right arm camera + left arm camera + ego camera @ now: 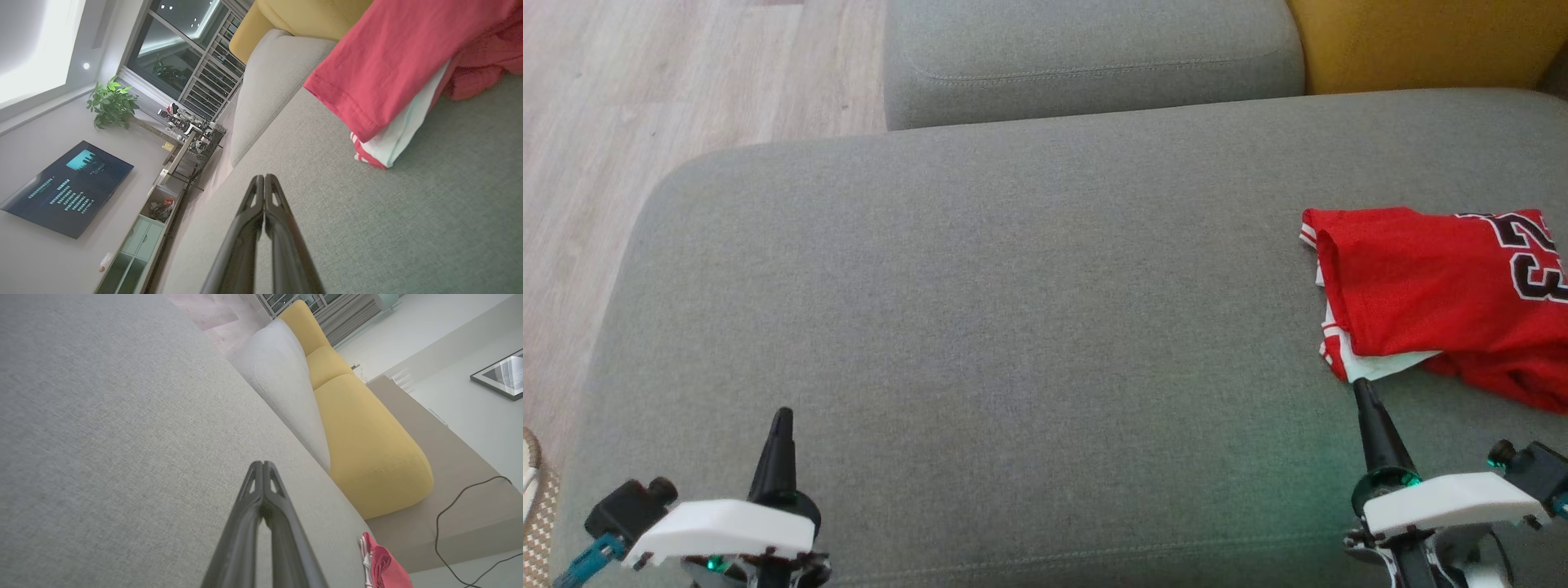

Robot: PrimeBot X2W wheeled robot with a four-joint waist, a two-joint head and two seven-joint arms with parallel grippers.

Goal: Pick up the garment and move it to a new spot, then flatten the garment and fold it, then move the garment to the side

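Grey sofa seat (1013, 327) across most of the frame. Red jersey (1437, 294) folded at the right edge, long axis left to right, just beyond the right gripper (1364, 390), fingers pressed together, empty. Left gripper (783, 416) at lower left, likewise pinched, well apart from it.

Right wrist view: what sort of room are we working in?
Probably a home living room: grey sofa, wall-mounted TV above a low cabinet, potted plant by the window.

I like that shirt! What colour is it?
The shirt is red with black numbers; see head view.
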